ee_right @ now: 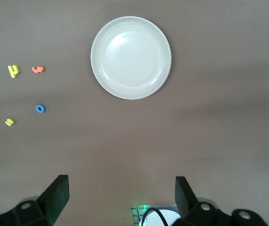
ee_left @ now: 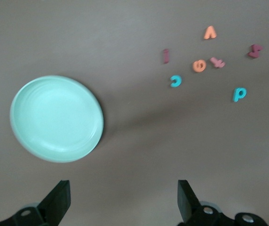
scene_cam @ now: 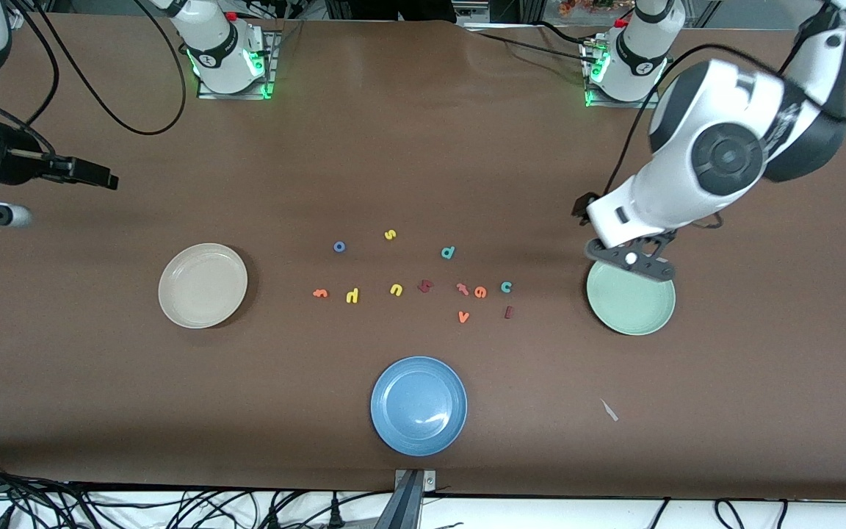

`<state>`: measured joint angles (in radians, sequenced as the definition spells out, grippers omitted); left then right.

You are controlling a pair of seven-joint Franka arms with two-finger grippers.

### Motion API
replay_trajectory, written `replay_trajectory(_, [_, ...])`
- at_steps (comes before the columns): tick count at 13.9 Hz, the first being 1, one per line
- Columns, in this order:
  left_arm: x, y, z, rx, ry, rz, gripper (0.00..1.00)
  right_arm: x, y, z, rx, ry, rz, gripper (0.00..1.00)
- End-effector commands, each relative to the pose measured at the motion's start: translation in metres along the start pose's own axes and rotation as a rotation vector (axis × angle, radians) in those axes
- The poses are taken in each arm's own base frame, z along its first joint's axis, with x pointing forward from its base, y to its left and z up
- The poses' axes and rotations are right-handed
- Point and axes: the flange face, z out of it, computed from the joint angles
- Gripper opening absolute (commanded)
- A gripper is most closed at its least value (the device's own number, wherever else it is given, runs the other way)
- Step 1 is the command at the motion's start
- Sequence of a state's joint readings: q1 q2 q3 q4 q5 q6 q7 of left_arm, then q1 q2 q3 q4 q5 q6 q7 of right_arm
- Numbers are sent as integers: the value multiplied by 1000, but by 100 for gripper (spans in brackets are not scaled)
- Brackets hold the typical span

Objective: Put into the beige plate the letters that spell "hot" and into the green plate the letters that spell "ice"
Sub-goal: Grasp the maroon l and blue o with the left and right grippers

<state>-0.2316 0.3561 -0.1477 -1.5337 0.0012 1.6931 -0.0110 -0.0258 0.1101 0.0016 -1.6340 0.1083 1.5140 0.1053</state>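
The beige plate (scene_cam: 203, 285) (ee_right: 131, 57) lies toward the right arm's end. The green plate (scene_cam: 632, 301) (ee_left: 57, 118) lies toward the left arm's end. Between them are the blue "o" (scene_cam: 339, 247) (ee_right: 40, 108), yellow "h" (scene_cam: 352, 295) (ee_right: 13, 70), pink "t" (scene_cam: 320, 293) (ee_right: 38, 69), dark red "i" (scene_cam: 509, 312) (ee_left: 165, 56), teal "c" (scene_cam: 506, 286) (ee_left: 175, 81) and orange "e" (scene_cam: 480, 292) (ee_left: 199, 65). My left gripper (scene_cam: 632, 261) (ee_left: 123, 190) hangs open and empty high over bare table beyond the green plate's far rim. My right gripper (ee_right: 120, 188) is open and empty, high over bare table near its base.
A blue plate (scene_cam: 418, 405) sits nearest the front camera. Other letters lie among the rest: yellow "s" (scene_cam: 390, 235), yellow "u" (scene_cam: 396, 289), teal "d" (scene_cam: 448, 253), dark red chunky letter (scene_cam: 425, 286), orange letter (scene_cam: 463, 287), orange "v" (scene_cam: 463, 317).
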Motion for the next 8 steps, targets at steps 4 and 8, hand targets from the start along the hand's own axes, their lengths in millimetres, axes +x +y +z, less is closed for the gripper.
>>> replay_trajectory(4, [70,32,55,-33,119,48,99,31,-83,55,-8,9,105,100])
replay_trajectory(8, [99,60,95,-42,231,65,80,26,-119,86,-25,17,152,100])
